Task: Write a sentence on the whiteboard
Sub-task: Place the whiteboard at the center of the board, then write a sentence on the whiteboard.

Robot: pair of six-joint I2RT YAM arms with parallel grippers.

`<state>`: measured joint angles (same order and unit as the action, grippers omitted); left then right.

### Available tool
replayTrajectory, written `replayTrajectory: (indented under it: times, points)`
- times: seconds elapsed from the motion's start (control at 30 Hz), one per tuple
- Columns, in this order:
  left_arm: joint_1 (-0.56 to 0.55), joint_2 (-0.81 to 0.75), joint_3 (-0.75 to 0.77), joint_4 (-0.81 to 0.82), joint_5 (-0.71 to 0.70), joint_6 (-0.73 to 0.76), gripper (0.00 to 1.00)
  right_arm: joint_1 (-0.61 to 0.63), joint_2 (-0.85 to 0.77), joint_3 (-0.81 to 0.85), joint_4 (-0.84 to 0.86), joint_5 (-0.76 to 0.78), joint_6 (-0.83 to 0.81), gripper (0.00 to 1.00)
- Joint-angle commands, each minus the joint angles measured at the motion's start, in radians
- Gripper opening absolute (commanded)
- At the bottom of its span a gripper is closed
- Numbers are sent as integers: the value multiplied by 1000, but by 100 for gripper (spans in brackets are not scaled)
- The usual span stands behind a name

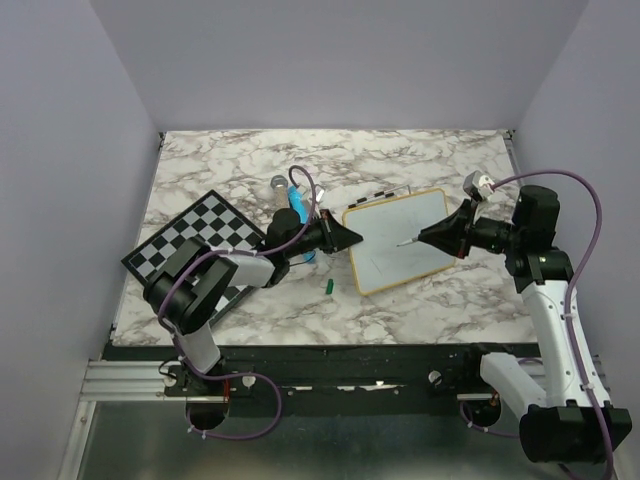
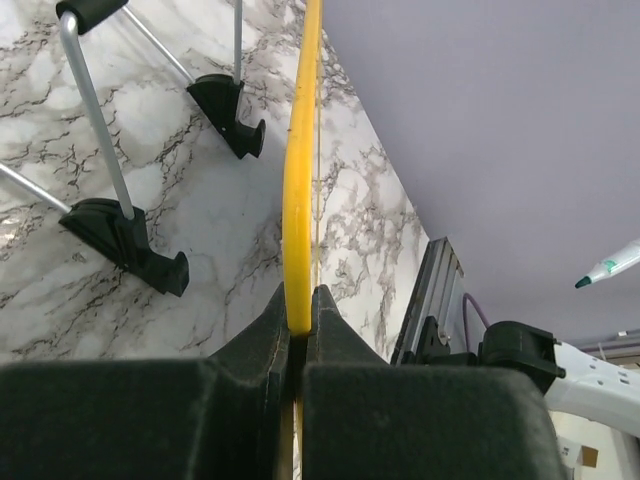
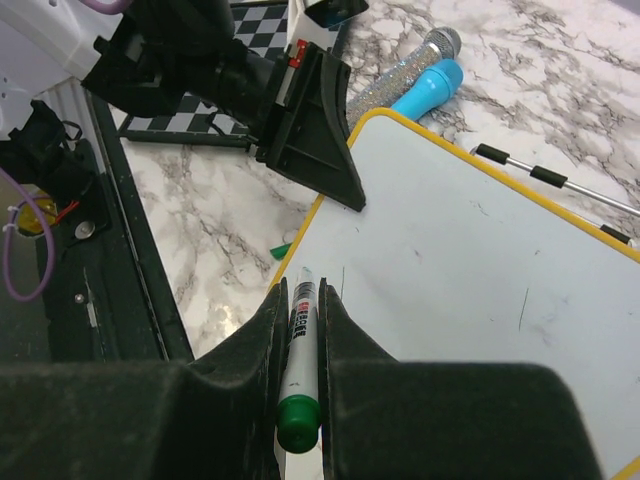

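Observation:
The whiteboard point(image 1: 400, 240) with its yellowish frame is held up over the table's middle right. My left gripper point(image 1: 352, 238) is shut on the board's left frame edge point(image 2: 300, 150), which runs up between the pads point(image 2: 300, 305). My right gripper point(image 1: 425, 238) is shut on a green-ended marker point(image 3: 300, 340), whose tip point(image 1: 403, 243) points at the white face point(image 3: 470, 250). I cannot tell whether the tip touches. No sentence shows on the board, only a few faint thin strokes near the tip point(image 3: 342, 280).
A green marker cap point(image 1: 328, 286) lies on the marble just left of the board. A chessboard point(image 1: 195, 235) sits at the left. A blue microphone point(image 1: 297, 205) and a silver one point(image 1: 278, 185) lie behind the left gripper. Metal stand legs with black feet point(image 2: 130, 240) rest beside the board.

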<state>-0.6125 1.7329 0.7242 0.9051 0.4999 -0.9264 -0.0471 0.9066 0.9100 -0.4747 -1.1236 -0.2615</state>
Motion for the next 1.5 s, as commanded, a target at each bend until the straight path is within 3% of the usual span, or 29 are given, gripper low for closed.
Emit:
replayTrajectory:
  times: [0.0,0.33,0.57,1.0,1.47]
  points:
    - [-38,-79,-51,158,-147,40,0,-5,-21,-20,-35,8,-41,1]
    - [-124,-121,-198,227,-323,64,0,-5,18,52,-143,28,-177,1]
    - [-161,-116,-227,268,-406,-9,0,15,31,113,-205,148,-242,0]
    - [-337,-147,-246,204,-679,-48,0,351,-32,44,-94,525,-301,1]
    - [-394,-173,-240,101,-799,-38,0,457,-66,-36,-1,627,-308,1]
